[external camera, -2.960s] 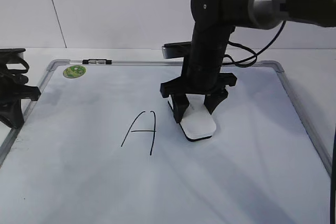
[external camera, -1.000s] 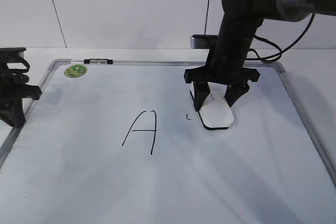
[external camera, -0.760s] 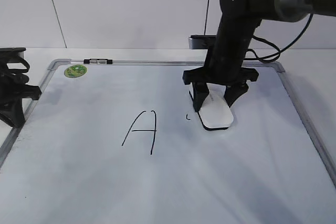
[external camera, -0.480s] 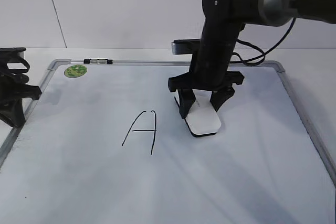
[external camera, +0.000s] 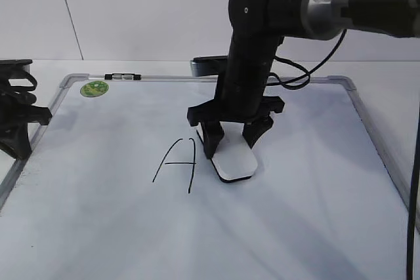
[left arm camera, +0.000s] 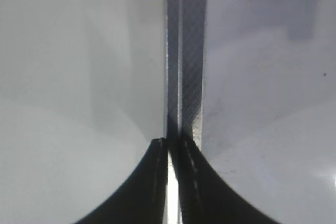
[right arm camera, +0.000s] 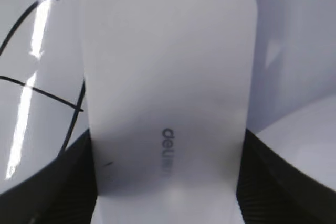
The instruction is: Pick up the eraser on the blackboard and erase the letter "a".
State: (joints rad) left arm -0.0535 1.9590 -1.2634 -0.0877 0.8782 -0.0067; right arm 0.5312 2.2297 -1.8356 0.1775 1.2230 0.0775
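in the exterior view the right gripper (external camera: 231, 141) points straight down with its 2 fingers clamped on the sides of the eraser (external camera: 235, 162), which lies flat on the blackboard (external camera: 315, 201) just right of the capital "a" (external camera: 177, 164), while the left gripper (external camera: 16, 119) sits over the board's left edge, near the green sticker (external camera: 93, 88). the left wrist view shows the left fingers (left arm camera: 155, 182) pressed together on nothing above the board's metal frame (left arm camera: 189, 66). the right wrist view shows the white eraser (right arm camera: 165, 93) (small grey lettering on top) squeezed between both dark fingers (right arm camera: 265, 177), with strokes of the capital letter (right arm camera: 47, 95) just to its left.
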